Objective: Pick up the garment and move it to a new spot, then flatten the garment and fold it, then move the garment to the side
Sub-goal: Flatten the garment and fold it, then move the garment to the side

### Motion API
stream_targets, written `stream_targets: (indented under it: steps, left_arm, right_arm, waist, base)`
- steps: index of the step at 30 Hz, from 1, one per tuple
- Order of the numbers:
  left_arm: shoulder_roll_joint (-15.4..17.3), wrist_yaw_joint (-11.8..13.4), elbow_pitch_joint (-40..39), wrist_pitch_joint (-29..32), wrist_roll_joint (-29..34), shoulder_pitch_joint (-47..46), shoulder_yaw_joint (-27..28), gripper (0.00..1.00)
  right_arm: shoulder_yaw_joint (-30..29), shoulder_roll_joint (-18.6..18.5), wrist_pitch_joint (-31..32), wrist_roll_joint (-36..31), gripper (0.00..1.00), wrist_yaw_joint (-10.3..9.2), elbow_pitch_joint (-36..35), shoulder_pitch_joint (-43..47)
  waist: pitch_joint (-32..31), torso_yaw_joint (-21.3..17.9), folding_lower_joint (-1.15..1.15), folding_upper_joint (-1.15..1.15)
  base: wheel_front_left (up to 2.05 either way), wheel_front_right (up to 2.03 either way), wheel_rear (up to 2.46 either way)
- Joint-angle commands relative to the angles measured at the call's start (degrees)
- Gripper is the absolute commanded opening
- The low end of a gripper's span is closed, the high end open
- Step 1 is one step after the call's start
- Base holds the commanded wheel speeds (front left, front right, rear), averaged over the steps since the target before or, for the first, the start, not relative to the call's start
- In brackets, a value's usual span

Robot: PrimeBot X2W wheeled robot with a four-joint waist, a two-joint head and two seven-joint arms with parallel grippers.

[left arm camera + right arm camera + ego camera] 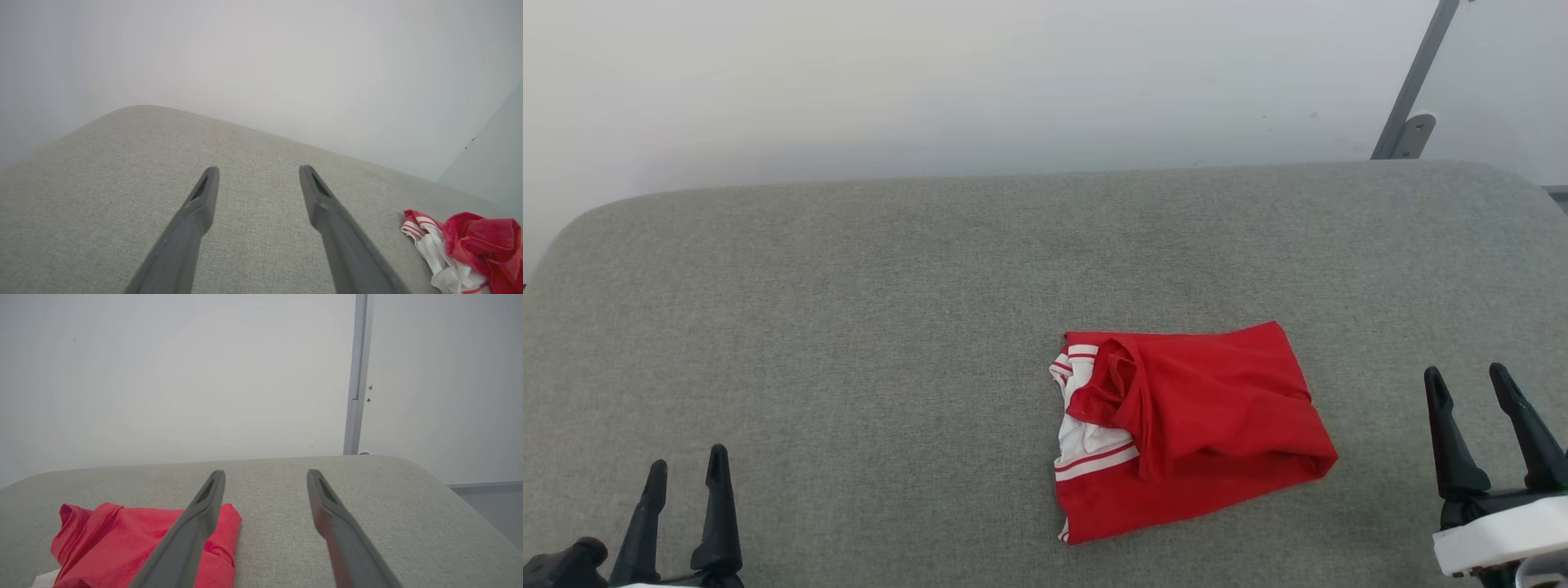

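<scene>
Grey cushion (pixel 849 327) stretches below a pale wall (pixel 931 73). The garment (pixel 1209 425) lies crumpled on it, about 4 o'clock from the cushion's middle, with white striped bands at its 9 o'clock edge. The left gripper (pixel 688 457) hovers well apart at the garment's 9 o'clock and the right gripper (pixel 1466 370) near its 3 o'clock. Both are released and grasp nothing.

Bright, even, diffuse light; faint soft shadow on the wall (pixel 768 155) above the grey surface (pixel 849 327); head view sharp; wrist views bowed at edges, fingers (pixel 192 228) softly blurred
</scene>
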Motion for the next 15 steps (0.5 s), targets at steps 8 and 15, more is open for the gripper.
stream_targets:
  steps: [8,15]
  left_arm:
    - [-0.25,-0.2,-0.23,-0.27,0.63,-0.2,-0.56,1.0]
    - [-0.25,-0.21,-0.52,-0.27,0.6,-0.77,-0.85,1.0]
  right_arm:
    - [-1.01,1.23,-0.27,-1.2,1.0,0.0,-0.78,2.18]
    - [-1.17,1.6,-0.27,-1.69,1.0,0.0,-1.18,2.67]
  waist:
    - [-0.17,0.85,0.0,0.0]
    - [-0.23,1.33,0.0,0.0]
  base:
    - [0.0,0.0,0.0]
    - [0.0,0.0,0.0]
